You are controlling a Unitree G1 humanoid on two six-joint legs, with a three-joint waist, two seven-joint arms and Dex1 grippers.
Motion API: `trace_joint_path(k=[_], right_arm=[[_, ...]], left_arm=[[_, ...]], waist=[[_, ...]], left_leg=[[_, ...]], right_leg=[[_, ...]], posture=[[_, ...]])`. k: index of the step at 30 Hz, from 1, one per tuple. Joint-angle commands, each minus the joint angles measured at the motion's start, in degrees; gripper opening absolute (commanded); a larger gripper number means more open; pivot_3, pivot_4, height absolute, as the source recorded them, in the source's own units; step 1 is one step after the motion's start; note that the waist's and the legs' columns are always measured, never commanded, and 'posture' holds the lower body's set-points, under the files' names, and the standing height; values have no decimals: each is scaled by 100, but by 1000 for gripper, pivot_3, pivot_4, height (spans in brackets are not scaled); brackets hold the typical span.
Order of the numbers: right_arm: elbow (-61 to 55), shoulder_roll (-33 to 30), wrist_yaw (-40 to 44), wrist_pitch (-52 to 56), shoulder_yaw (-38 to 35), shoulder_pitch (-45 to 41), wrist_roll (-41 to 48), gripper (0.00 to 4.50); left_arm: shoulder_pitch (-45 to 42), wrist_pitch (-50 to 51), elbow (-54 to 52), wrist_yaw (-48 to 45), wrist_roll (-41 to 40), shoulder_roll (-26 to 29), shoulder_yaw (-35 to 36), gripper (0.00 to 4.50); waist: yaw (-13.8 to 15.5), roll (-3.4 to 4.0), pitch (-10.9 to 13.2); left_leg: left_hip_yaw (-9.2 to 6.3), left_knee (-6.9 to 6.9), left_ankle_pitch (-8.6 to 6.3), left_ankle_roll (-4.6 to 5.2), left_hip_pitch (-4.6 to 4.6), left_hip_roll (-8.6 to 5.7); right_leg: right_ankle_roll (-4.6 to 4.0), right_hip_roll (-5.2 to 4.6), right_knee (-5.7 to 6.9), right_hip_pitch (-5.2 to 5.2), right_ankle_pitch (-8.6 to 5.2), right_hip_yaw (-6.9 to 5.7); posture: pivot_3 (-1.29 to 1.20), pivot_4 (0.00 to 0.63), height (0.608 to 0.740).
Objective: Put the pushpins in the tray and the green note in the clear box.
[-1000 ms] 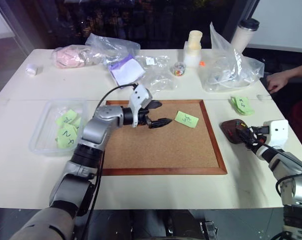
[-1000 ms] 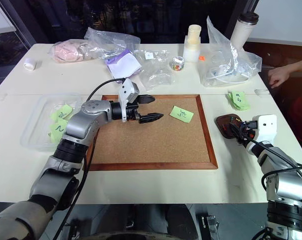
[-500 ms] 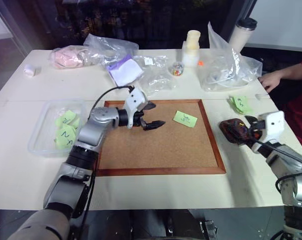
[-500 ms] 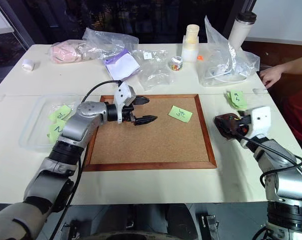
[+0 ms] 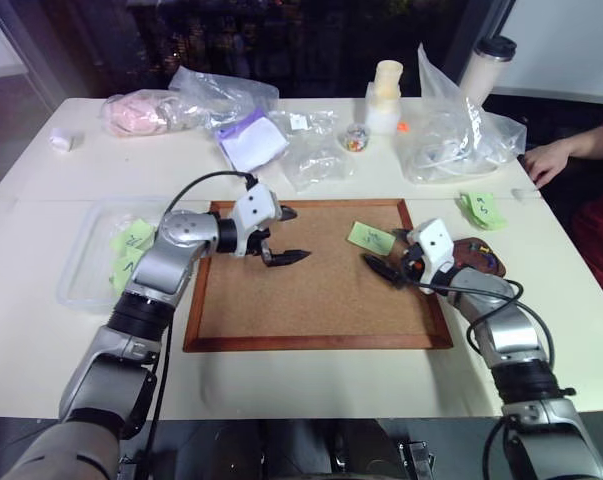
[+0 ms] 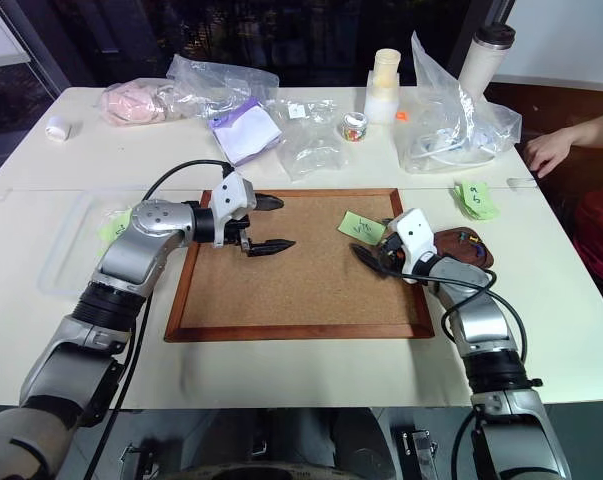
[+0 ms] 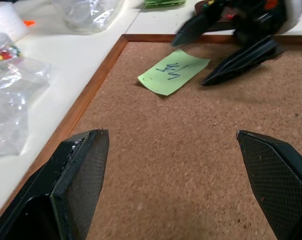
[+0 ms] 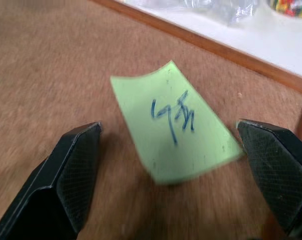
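Observation:
The green note [image 5: 371, 238] lies on the corkboard [image 5: 311, 290] near its far right corner, one edge curling up; dark marks show on it [image 8: 176, 127]. My right gripper [image 5: 386, 255] hovers open just in front of the note, one finger on each side of it [image 8: 171, 187]. The dark brown tray [image 5: 481, 255] sits right behind that hand, with tiny coloured pushpins [image 6: 465, 238] in it. My left gripper [image 5: 286, 236] is open and empty over the board's far left part, pointing towards the note [image 7: 173, 72]. The clear box [image 5: 96, 255] stands at the left with green notes inside.
A pad of green notes [image 5: 484, 210] lies right of the board. Clear plastic bags [image 5: 451, 130], a small jar [image 5: 357, 137], a white bottle [image 5: 385, 95] and a tumbler [image 5: 486, 65] crowd the back. A person's hand [image 5: 546, 160] rests at the far right edge.
My right arm swung left from beside the tray onto the corkboard, up to the green note. The left gripper drifted slightly left, away from the note, and stays open.

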Motion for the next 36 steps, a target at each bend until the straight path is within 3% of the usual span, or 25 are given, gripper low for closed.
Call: trace_joint_path(k=[1,7,8,10,12,17,24,33,36], right_arm=[[392,139,-41,-308,74,-277,-201,4433],[1498,162,-228,-148,280,-656,-681,4433],[1601,165,-223,-75,286,-692,-676,4210],[1667,177,-158,48,283,-718,-606,3613],[1612,169,-68,143,318,-687,-573,2743],[1391,231,-23,340,296,-556,-471,106],[826,317,-81,364,122,-274,-297,46],[-1981,231,60,974,-210,500,513,46],[-2459,177,-14,1235,-233,623,590,46]], left_arm=[[11,52,-302,91,11,27,72,4500],[55,142,-387,240,0,40,136,4500],[58,141,-382,258,-1,39,143,4500],[68,140,-383,295,-7,32,144,4500],[78,138,-396,329,-14,16,137,4500],[67,109,-375,382,-28,-24,123,4500],[83,64,-356,399,-31,-63,116,4500],[38,-5,-189,411,-53,-122,156,4500],[-113,491,-21,506,-461,-383,438,4500]], waist=[[-1,0,0],[3,0,-1],[-3,1,-1],[2,0,-3],[17,0,-4],[35,-2,-5],[38,-3,-5],[-5,5,0],[13,5,1]], left_leg=[[0,0,2,-4,0,1],[2,2,2,-4,3,1],[3,2,2,-4,7,1],[3,2,-1,2,21,2],[2,2,-4,8,33,2],[3,2,-10,17,89,-1],[2,-3,-13,21,91,-1],[-2,-4,-15,24,43,3],[-2,1,-14,23,25,4]], right_leg=[[0,0,1,0,0,0],[0,-1,2,3,0,0],[0,-1,3,7,0,0],[-1,-1,4,23,1,0],[-1,-2,3,37,1,-1],[-1,-8,-6,100,1,-3],[-2,-7,-9,101,0,-3],[-1,-3,-1,44,0,4],[-1,1,3,25,1,4]], posture=[[0,150,734],[0,150,734],[0,150,734],[0,150,734],[0,150,734],[0,150,734],[0,150,734],[0,150,734],[0,150,734]])
